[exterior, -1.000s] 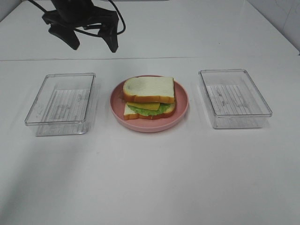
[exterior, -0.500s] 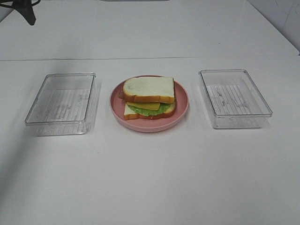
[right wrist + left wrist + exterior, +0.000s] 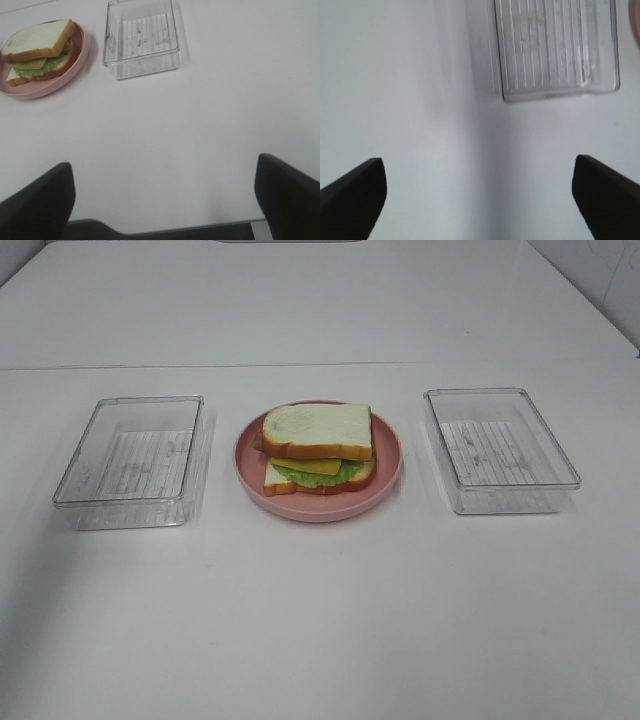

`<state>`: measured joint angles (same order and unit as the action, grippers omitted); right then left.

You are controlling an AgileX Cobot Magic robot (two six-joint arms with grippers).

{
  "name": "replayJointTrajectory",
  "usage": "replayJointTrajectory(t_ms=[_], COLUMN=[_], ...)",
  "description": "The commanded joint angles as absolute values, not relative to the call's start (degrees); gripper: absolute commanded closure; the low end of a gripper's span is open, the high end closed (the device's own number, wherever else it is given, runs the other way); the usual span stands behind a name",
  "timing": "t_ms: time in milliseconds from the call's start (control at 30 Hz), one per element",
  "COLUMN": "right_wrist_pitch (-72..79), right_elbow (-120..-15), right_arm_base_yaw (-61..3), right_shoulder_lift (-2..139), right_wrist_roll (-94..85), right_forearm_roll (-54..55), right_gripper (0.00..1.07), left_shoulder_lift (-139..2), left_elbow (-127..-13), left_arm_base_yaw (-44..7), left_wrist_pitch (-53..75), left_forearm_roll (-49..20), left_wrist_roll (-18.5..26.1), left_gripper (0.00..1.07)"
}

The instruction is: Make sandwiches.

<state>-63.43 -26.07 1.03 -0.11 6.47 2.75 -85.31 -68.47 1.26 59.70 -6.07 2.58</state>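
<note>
Centrally on the white counter, the sandwich sits stacked on the pink plate between two clear trays, while both the left fingers and right fingers are spread wide, holding nothing

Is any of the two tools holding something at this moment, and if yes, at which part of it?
Nothing is held. The left tool and right tool are both open over bare table; the sandwich lies untouched on the pink plate.
</note>
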Motion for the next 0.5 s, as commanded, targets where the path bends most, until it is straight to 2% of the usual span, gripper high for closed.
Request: replayJointTrajectory(t_ms=[33, 67, 100, 133, 200, 233, 300, 333, 500], right_wrist_pitch=[-62.8, -62.8, -62.8, -62.8, -62.8, -62.8, -62.8, -62.8, -62.8], right_elbow=[-25.9, -25.9, -25.9, -25.9, -25.9, -25.9, -25.9, -25.9, -25.9], right_arm_base_yaw=[1.3, 1.3, 1.3, 1.3, 1.3, 1.3, 1.3, 1.3, 1.3], right_shoulder_lift=[-2.0, -2.0, -2.0, -2.0, -2.0, -2.0, -2.0, -2.0, -2.0], right_wrist_roll=[6.0, 6.0, 6.0, 6.0, 6.0, 6.0, 6.0, 6.0, 6.0], right_forearm_roll=[2.8, 2.8, 2.8, 2.8, 2.8, 2.8, 2.8, 2.8, 2.8], right_gripper=[0.15, 0.15, 0.15, 0.15, 0.15, 0.15, 0.15, 0.15, 0.15], left_shoulder_lift=[-71.9, -71.9, -64.4, -64.4, -52.8, -52.8, -37.7, -37.7, -18.2], left_elbow=[-54.7, -54.7, -48.6, -48.6, -41.5, -41.5, -35.0, -35.0, -31.3], left_arm_base_yaw=[1.0, 1.0, 1.0, 1.0, 1.0, 1.0, 1.0, 1.0, 1.0], left_wrist_pitch=[55.0, 55.0, 53.2, 53.2, 52.5, 52.5, 52.9, 52.9, 56.6], left_forearm_roll=[-5.2, -5.2, -4.7, -4.7, -4.5, -4.5, -4.5, -4.5, -4.4], left_wrist_roll=[2.3, 2.3, 2.2, 2.2, 2.1, 2.1, 2.1, 2.1, 2.0], left_gripper=[0.15, 0.15, 0.15, 0.15, 0.15, 0.15, 0.15, 0.15, 0.15])
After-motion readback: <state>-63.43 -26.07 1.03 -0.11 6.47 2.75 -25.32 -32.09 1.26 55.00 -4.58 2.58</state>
